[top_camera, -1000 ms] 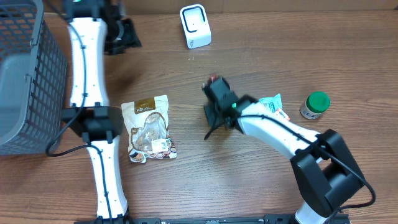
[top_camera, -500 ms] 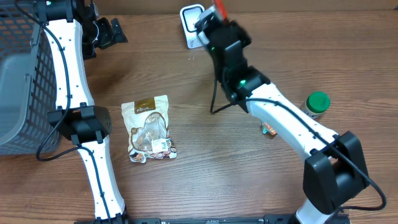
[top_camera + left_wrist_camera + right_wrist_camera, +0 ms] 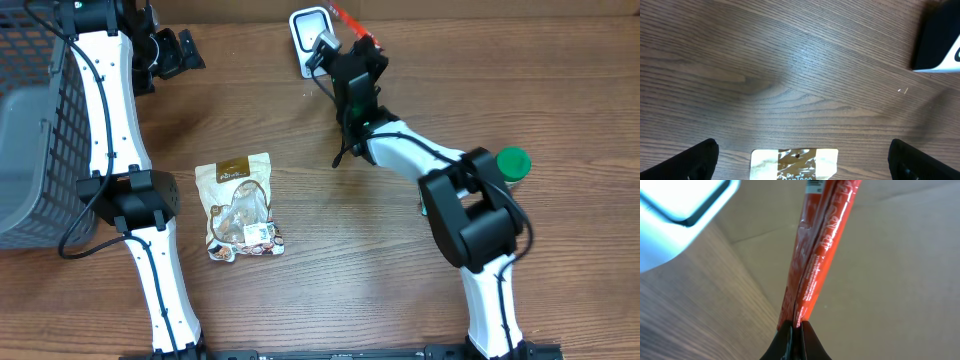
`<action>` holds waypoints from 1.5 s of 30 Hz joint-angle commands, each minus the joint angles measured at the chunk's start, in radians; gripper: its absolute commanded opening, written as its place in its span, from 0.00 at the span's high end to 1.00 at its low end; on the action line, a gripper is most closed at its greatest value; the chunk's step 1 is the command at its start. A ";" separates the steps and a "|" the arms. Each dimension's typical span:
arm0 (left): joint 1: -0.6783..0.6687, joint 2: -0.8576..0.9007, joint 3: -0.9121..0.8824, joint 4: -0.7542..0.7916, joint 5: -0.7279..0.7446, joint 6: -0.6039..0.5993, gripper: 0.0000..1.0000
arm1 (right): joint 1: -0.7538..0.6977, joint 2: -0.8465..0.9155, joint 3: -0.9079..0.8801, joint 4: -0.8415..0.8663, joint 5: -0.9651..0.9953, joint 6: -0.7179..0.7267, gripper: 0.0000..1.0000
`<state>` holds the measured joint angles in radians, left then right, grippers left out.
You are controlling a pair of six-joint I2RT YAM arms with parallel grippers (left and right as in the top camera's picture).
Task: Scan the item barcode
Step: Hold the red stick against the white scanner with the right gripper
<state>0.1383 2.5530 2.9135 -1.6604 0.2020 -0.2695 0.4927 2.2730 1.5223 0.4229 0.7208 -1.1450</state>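
Wooden table [image 3: 350,290]: right tool [image 3: 792,334] pinches a red packet [image 3: 815,255] beside the scanner [image 3: 313,40]; left tool [image 3: 805,160] gapes empty.

Top-down overhead, close-up right wrist, scanner [image 3: 313,40] in both.

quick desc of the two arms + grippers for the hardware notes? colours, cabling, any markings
Both alike. The left arm and right arm have slim white links joined by bulky black joint housings. A thin black cable runs along the outside of each. The left gripper and right gripper are black with dark fingers. No readable markings.
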 commanded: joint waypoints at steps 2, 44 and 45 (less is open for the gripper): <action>-0.002 -0.007 0.018 0.000 -0.003 0.004 0.00 | 0.008 0.066 0.040 0.033 0.022 -0.084 0.97; -0.002 -0.007 0.018 0.000 -0.003 0.004 0.00 | 0.018 0.241 0.317 -0.319 -0.048 -0.090 0.97; -0.002 -0.007 0.018 0.000 -0.003 0.004 0.00 | 0.018 0.241 0.317 -0.317 -0.041 -0.091 0.97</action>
<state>0.1383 2.5530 2.9135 -1.6608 0.2020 -0.2695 0.5049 2.5107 1.8343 0.1078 0.6594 -1.2484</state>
